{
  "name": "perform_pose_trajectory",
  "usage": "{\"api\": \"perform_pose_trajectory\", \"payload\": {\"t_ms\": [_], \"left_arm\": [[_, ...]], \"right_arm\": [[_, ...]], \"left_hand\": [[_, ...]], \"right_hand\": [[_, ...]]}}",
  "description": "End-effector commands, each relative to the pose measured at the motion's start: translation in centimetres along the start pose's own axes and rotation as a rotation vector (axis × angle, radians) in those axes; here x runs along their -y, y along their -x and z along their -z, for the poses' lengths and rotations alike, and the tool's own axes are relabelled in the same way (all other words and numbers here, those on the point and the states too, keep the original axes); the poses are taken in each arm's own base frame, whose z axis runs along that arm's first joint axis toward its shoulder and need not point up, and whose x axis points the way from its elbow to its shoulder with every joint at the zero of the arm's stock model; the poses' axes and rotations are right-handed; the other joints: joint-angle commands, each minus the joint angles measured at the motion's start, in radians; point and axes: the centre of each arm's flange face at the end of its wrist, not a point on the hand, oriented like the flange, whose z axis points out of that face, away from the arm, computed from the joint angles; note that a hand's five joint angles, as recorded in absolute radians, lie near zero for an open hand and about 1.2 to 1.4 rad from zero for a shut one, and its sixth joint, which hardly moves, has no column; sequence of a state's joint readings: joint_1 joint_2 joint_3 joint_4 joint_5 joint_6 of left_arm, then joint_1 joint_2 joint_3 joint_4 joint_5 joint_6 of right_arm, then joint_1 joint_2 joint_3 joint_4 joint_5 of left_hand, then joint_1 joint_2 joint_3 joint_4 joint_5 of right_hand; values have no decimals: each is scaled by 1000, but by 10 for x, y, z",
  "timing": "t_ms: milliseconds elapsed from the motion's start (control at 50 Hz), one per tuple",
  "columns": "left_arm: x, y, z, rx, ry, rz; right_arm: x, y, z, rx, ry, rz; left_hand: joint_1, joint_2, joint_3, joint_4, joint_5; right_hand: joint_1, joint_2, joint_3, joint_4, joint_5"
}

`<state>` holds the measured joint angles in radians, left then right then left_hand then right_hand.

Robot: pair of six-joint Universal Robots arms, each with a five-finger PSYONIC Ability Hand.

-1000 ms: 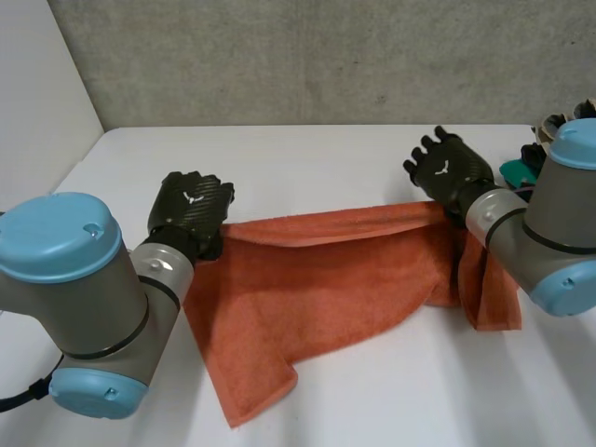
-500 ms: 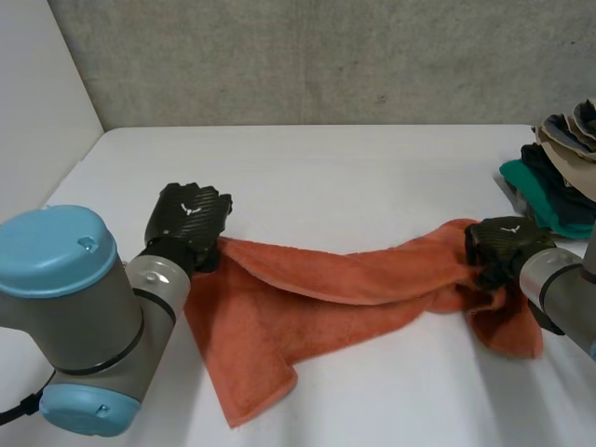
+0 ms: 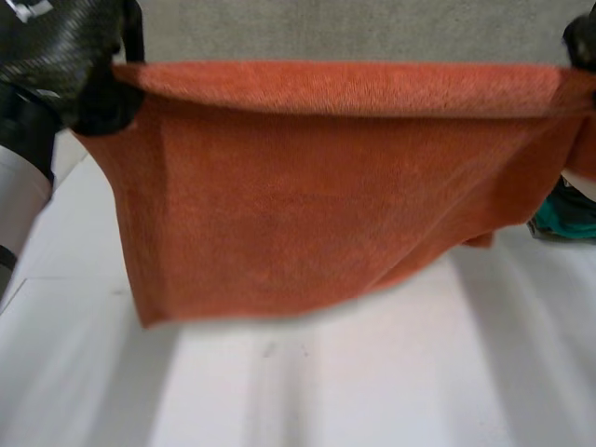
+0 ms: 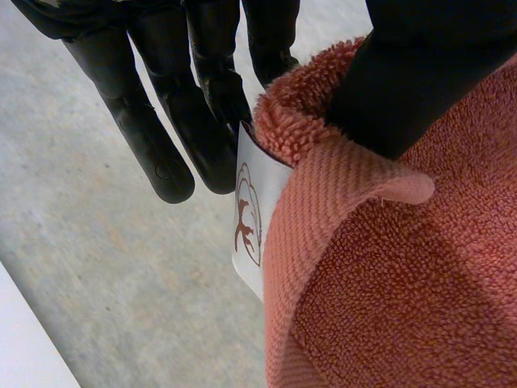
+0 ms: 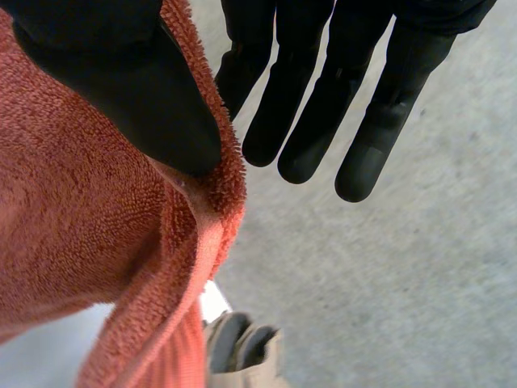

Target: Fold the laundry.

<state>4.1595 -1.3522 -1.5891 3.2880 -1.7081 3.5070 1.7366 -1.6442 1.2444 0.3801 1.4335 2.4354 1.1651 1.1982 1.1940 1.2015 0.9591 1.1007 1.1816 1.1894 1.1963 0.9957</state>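
1. In the head view an orange terry towel [image 3: 298, 186] hangs spread in the air above the white table [image 3: 372, 372]. Its top edge is taut between the left hand [image 3: 65, 56] and the right hand [image 3: 585, 39].
2. The left wrist view brings out the pinch: thumb pressing a towel corner against the fingers [image 4: 153, 137], beside a white label [image 4: 250, 218].
3. The right wrist view shows that hand's thumb clamping the other corner the same way.
4. The head view adds a teal cloth [image 3: 563, 219] lying on the table by the right hand's side.
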Motion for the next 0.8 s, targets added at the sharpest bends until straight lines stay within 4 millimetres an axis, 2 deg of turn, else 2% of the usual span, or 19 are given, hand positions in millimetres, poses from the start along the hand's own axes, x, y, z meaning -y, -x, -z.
{"api": "perform_pose_trajectory", "payload": {"t_ms": [20,60,80,140,160,220,240,300,320,380,400,440,480,540,580,620,700,760,800], "left_arm": [[-23,-9,-10,-30,84,-18],[-45,-18,-17,-51,148,-28],[-68,-26,-22,-71,209,-37],[-102,-36,-28,-97,298,-58],[-121,-40,-36,-98,336,-65],[-144,-41,-54,-78,345,-74],[-149,-41,-71,-54,309,-79],[-143,-38,-97,-16,223,-87],[-128,-35,-114,12,141,-92],[-92,-24,-138,73,-16,-89],[-70,-15,-152,120,-116,-79],[-47,-7,-162,165,-215,-69],[-20,2,-168,220,-330,-56],[-10,2,-169,233,-378,-46],[-4,5,-165,237,-393,-43],[-3,5,-159,229,-377,-40],[-31,-3,-137,179,-259,-56],[-67,-13,-114,127,-137,-67],[-98,-22,-95,86,-37,-77]], "right_arm": [[-24,26,-15,172,122,21],[-43,46,-27,253,190,45],[-47,52,-29,273,202,51],[-69,71,-44,327,262,54],[-74,75,-49,331,274,51],[-89,87,-78,300,248,48],[-91,87,-86,274,228,50],[-87,78,-116,129,121,60],[-82,72,-123,78,82,60],[-55,45,-147,-119,-102,58],[-47,38,-150,-163,-149,58],[-23,18,-155,-271,-270,57],[-10,10,-154,-316,-338,54],[13,-1,-144,-347,-423,39],[20,2,-138,-318,-443,34],[21,16,-130,-227,-447,37],[2,45,-115,-39,-375,35],[-19,64,-104,89,-288,21],[-29,76,-98,158,-243,8]], "left_hand": [[231,198,202,195,263],[231,198,202,195,263],[231,198,202,195,263],[231,198,202,195,263],[231,198,202,195,263],[231,198,202,195,263],[231,198,202,195,263],[231,198,202,195,263],[231,198,202,195,263],[231,198,202,195,263],[231,198,202,195,263],[231,198,202,195,263],[231,198,202,195,263],[231,198,202,195,263],[231,198,202,195,263],[231,198,202,195,263],[231,198,202,195,263],[231,198,202,195,263],[231,198,202,195,263]], "right_hand": [[296,215,207,200,226],[296,215,207,200,226],[296,215,207,200,226],[296,215,207,200,226],[296,215,207,200,226],[296,215,207,200,226],[296,215,207,200,226],[296,215,207,200,226],[296,215,207,200,226],[296,215,207,200,226],[296,215,207,200,226],[296,215,207,200,226],[296,215,207,200,226],[296,215,207,200,226],[296,215,207,200,226],[296,215,207,200,226],[296,215,207,200,226],[296,215,207,200,226],[296,215,207,200,226]]}}
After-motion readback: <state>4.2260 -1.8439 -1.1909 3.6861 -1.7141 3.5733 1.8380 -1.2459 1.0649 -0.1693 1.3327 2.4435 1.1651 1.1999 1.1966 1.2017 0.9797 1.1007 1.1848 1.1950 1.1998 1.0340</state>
